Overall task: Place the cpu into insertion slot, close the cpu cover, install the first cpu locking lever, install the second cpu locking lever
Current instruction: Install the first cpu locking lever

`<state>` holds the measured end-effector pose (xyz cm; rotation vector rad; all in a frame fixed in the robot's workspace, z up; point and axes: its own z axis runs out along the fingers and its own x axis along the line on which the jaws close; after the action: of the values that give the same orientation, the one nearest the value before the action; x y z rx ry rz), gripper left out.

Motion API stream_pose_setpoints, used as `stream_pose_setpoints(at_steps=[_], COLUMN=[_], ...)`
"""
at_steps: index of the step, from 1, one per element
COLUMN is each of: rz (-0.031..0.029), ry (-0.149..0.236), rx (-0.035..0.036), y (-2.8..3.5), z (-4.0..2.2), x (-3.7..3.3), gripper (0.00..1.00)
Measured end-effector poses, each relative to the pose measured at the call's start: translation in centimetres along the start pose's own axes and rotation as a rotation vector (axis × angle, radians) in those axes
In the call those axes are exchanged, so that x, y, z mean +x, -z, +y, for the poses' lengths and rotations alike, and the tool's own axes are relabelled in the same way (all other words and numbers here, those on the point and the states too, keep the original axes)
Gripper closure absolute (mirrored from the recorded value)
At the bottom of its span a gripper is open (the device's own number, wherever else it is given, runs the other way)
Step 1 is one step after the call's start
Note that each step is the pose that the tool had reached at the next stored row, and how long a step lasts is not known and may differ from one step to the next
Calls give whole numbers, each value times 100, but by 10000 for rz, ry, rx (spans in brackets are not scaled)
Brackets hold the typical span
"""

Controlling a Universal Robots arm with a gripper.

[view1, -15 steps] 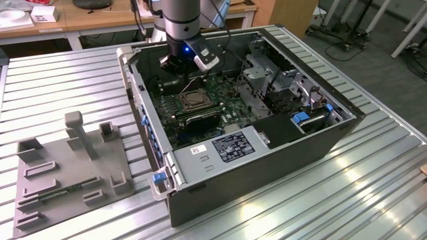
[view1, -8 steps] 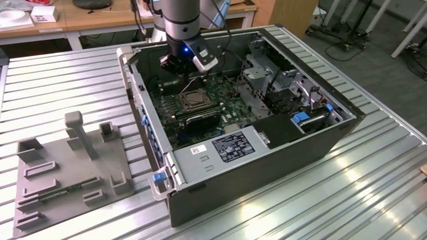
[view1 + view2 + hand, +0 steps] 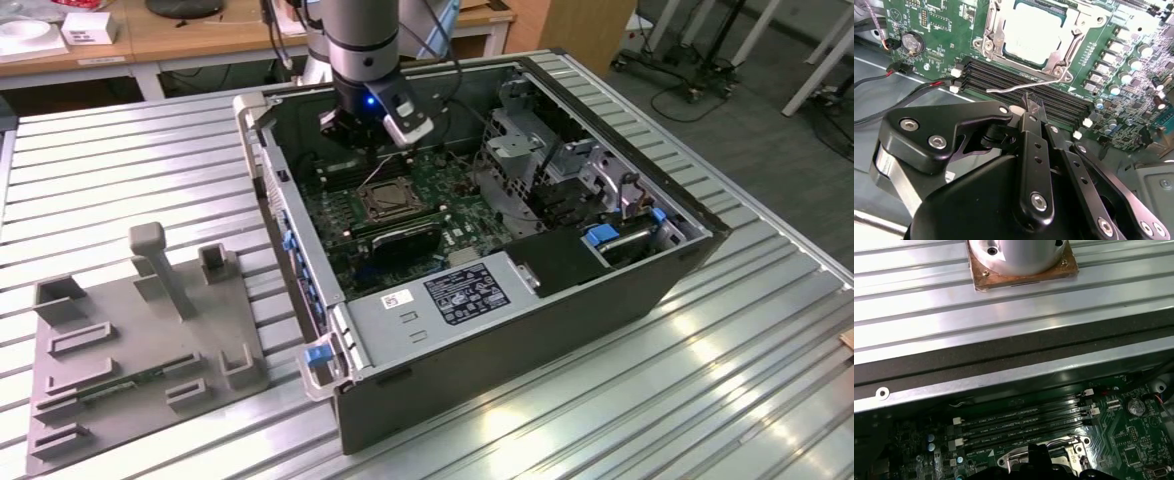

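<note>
Cpu (image 3: 1031, 31) seated just beyond pincer (image 3: 1035, 104)

Open PC case (image 3: 561, 320) on slatted alu table (image 3: 721, 370); green mobo (image 3: 447, 195) inside w/ black RAM slots (image 3: 1004, 80), coin-cell batt (image 3: 912, 43). Grey fixture tray (image 3: 134, 350) beside case, on exterior view's left.

My gripper (image 3: 1031, 106) is matte black, dotted with bright silver screw heads. Just ahead of the jaws I see black memory slots (image 3: 1004, 80) with white end clips, and a bare silver locking lever (image 3: 1014, 89). Beyond those, the cpu (image 3: 1029, 32) is pale silver inside the shiny silver cpu cover (image 3: 988, 35). The motherboard (image 3: 929, 20) is green, speckled with silver capacitors. Off to one side of the jaws run red and black wires (image 3: 924, 86). In the exterior view the table (image 3: 747, 380) is ribbed silver, and the case (image 3: 534, 360) is dark grey with blue tabs (image 3: 316, 353).
</note>
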<state>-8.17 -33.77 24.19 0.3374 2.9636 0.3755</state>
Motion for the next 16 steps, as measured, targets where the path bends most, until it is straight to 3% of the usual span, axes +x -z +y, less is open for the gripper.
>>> stream_pose_setpoints(at_steps=[6, 16], rz=[-18, -19], ry=[-129, -139], rx=[-55, -67], y=[-41, -55], z=[-1, 14], x=[7, 6], gripper=[89, 89])
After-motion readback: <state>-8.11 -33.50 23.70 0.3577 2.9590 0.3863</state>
